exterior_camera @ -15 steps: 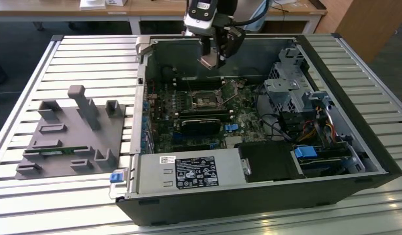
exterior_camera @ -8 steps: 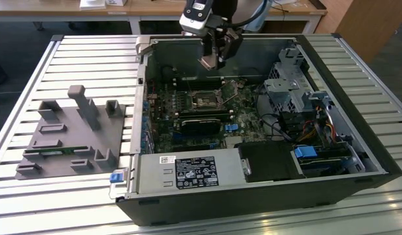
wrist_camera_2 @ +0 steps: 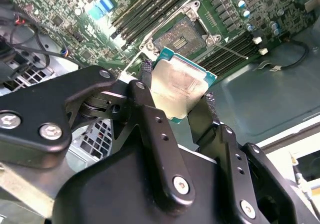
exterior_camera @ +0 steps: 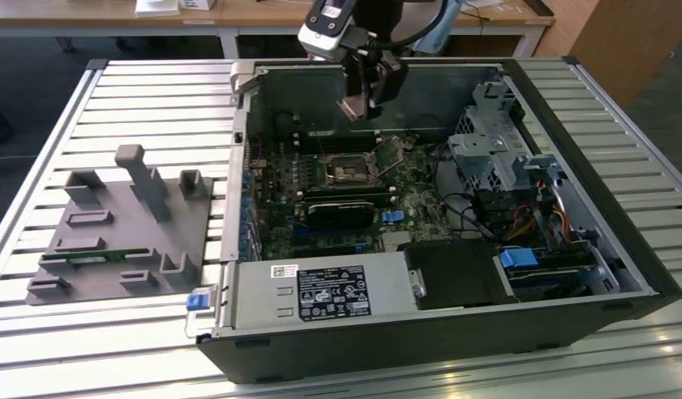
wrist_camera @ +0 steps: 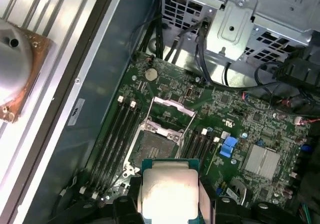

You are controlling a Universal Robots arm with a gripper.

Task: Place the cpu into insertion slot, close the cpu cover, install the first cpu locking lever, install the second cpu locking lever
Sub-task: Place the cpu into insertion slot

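1 step of 4 is in hand: placing the cpu [wrist_camera_2: 182, 87]. The gripper [exterior_camera: 360, 106] pinches it by 2 opposite edges, well above the insertion slot [wrist_camera: 152, 146] inside the open computer case [exterior_camera: 620, 249]. The cpu cover [wrist_camera: 172, 104] stands raised, so the socket lies bare. Seating the chip, I judge, calls for a straight descent with its edges squared to the socket frame. Being square, the chip has no long axis; its metal top faces the wrist, its underside the motherboard [wrist_camera: 240, 119].
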